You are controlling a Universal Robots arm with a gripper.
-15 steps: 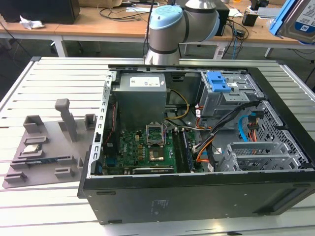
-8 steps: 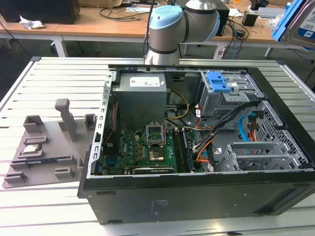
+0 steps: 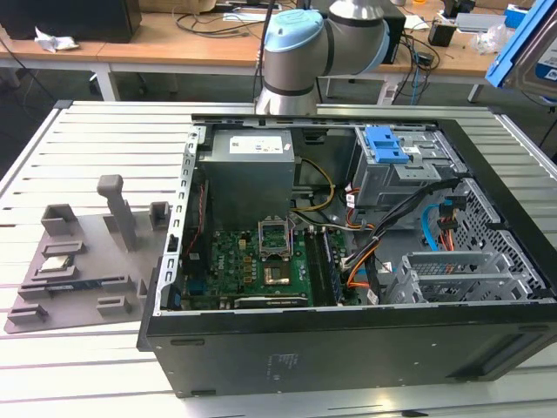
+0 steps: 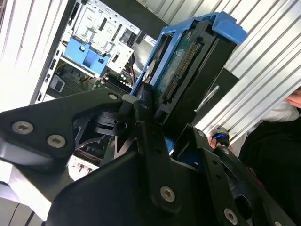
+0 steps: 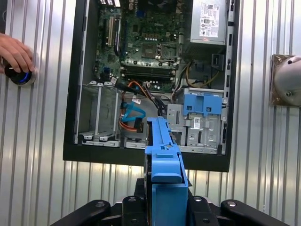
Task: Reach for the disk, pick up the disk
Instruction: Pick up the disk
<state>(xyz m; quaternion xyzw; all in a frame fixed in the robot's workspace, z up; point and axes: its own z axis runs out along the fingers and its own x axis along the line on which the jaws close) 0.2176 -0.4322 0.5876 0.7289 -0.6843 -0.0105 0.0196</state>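
Above the open computer case [image 5: 70, 155], we already have the disk [image 5: 164, 179] clamped in our jaws, lifted clear.

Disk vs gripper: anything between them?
Nothing. In both wrist views the gripper is shut directly on the disk, its blue bracket seated against the black fingers, held above the open computer case.

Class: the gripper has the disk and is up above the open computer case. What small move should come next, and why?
Probably a short, steady lift straight up. The gripper is shut on the disk, held edge-up above the computer case, so the grasp looks complete. A person's hand rests beside the case, so avoid sideways swings.
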